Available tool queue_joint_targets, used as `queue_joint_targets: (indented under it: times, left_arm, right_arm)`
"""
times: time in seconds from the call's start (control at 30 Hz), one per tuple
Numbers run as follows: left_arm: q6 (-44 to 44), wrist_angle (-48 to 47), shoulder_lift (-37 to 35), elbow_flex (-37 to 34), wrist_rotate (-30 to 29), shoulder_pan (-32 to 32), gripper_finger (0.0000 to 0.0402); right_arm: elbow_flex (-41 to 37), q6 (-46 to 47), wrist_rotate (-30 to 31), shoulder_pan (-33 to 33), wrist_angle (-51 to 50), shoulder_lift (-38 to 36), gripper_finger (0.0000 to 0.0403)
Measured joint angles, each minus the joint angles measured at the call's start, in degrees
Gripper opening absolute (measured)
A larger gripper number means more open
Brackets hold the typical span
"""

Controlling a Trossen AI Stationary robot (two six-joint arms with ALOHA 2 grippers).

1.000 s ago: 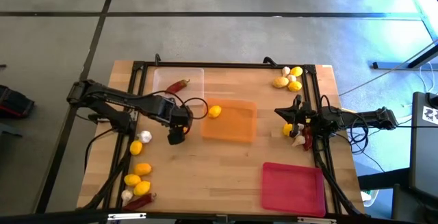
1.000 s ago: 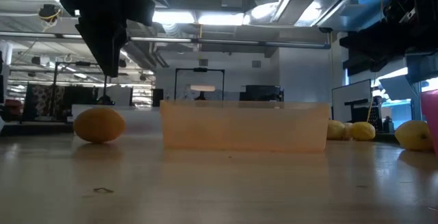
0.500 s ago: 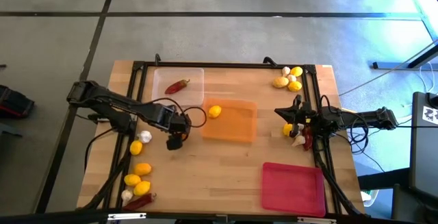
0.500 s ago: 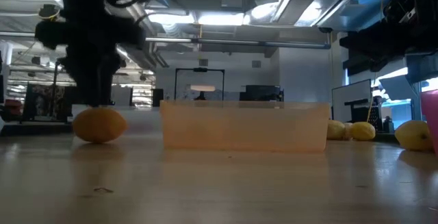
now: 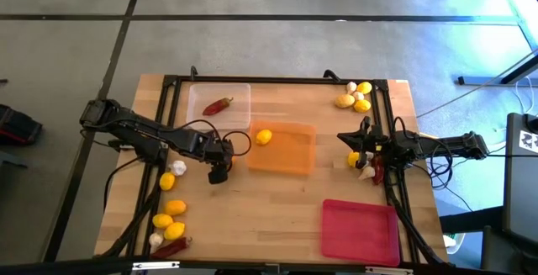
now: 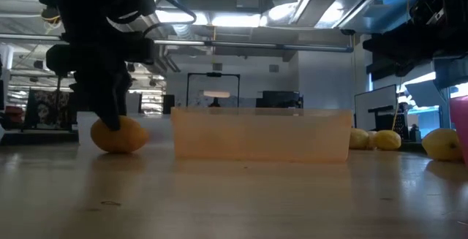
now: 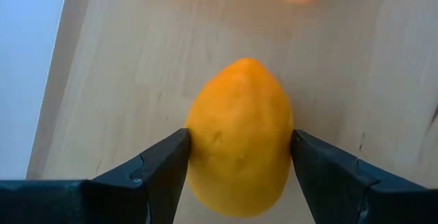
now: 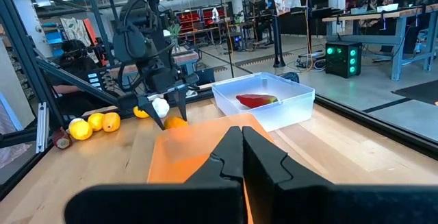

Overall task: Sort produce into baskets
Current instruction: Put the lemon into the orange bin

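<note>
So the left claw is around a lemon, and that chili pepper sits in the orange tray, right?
Not quite. The left claw is around a lemon, but the chili pepper lies in the clear tray, not the orange tray, as the high view shows.

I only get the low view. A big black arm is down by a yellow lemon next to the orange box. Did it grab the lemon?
Observer: Not quite. In the left wrist view, the left gripper has its fingers open, one on each side of the lemon. The lemon lies on the table.
Operator: Are there more boxes? I mostly see the orange one.
Observer: Yes. From above, a clear tray sits beside the orange tray, and it holds one red chili.
Operator: What is the other arm doing?
Observer: The right gripper waits at the table's right edge with its fingers shut, holding nothing.
</note>
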Motion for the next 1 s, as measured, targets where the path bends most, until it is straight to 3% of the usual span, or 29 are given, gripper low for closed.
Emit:
queue_joint_targets:
  times: [0.3,0.53,0.8,1.0]
  left_arm:
    - [0.66,-0.11,-0.10,-0.02,-0.52,-0.04,0.0173]
    - [0.53,-3.63,0.20,3.02,-0.46,-0.17,0.0166]
    - [1.99,-12.19,0.20,11.36,-0.18,-0.17,0.0164]
    - [3.20,-13.06,0.13,16.32,-1.45,-0.17,0.0164]
  right_arm:
    - [0.00,-0.02,0.00,0.00,-0.02,0.00,0.0005]
    - [0.00,-0.01,0.00,0.01,-0.02,0.00,0.0005]
    - [0.00,-0.01,0.00,0.00,-0.02,0.00,0.0005]
    - [0.00,0.00,0.00,0.00,0.00,0.00,0.0005]
